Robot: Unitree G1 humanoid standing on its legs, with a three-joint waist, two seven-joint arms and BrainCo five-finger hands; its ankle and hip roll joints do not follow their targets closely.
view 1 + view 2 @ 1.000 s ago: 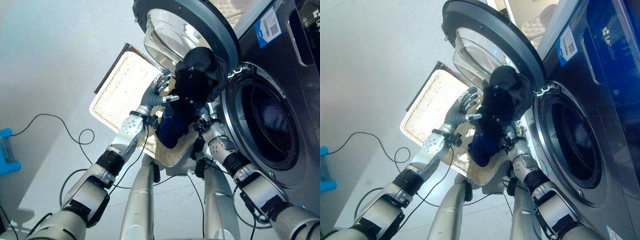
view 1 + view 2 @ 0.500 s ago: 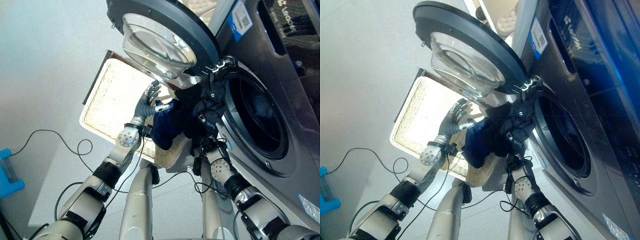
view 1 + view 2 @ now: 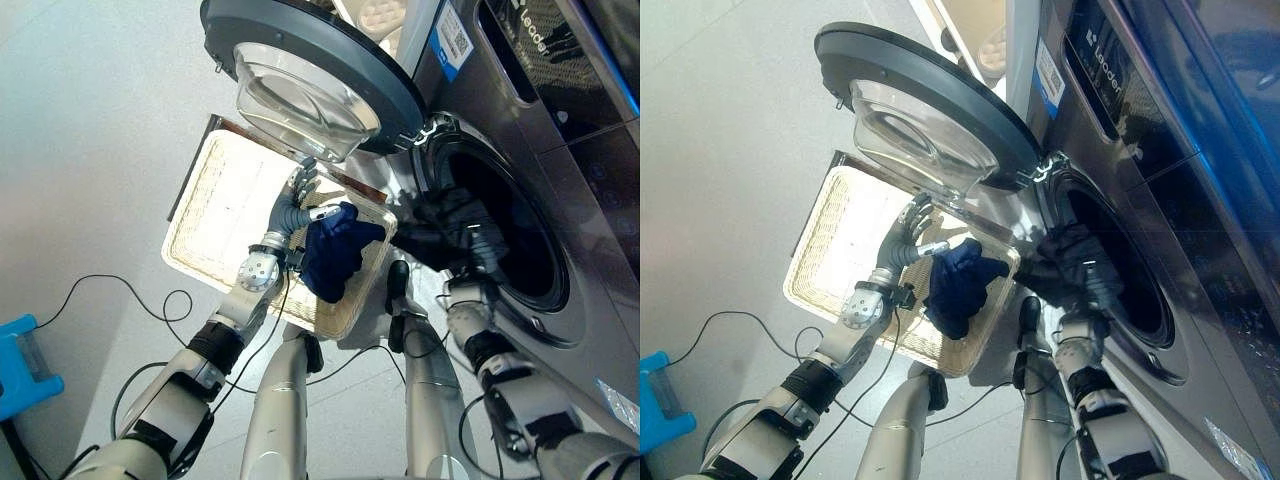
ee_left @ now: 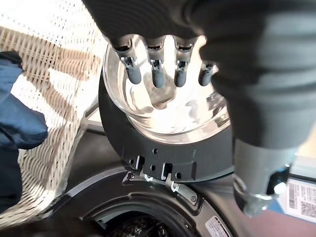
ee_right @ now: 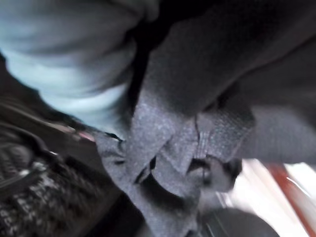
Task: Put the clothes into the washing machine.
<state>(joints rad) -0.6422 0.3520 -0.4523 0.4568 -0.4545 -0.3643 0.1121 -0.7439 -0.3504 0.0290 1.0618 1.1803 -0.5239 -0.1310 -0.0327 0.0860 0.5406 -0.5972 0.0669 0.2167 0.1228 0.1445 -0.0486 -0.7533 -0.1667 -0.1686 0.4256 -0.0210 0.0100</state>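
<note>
Pushing dark garment into washing machine drum.
My right hand grips it; left hand spread beside navy clothes on wicker basket.

**Floor, with basket and washer**

The grey floor is carrying a wicker basket, which is sitting just in front of the washer and under its open door. A blue cloth is lying in the basket at the end nearest the washer. A blue box is standing on the floor, well apart from the basket.
</note>
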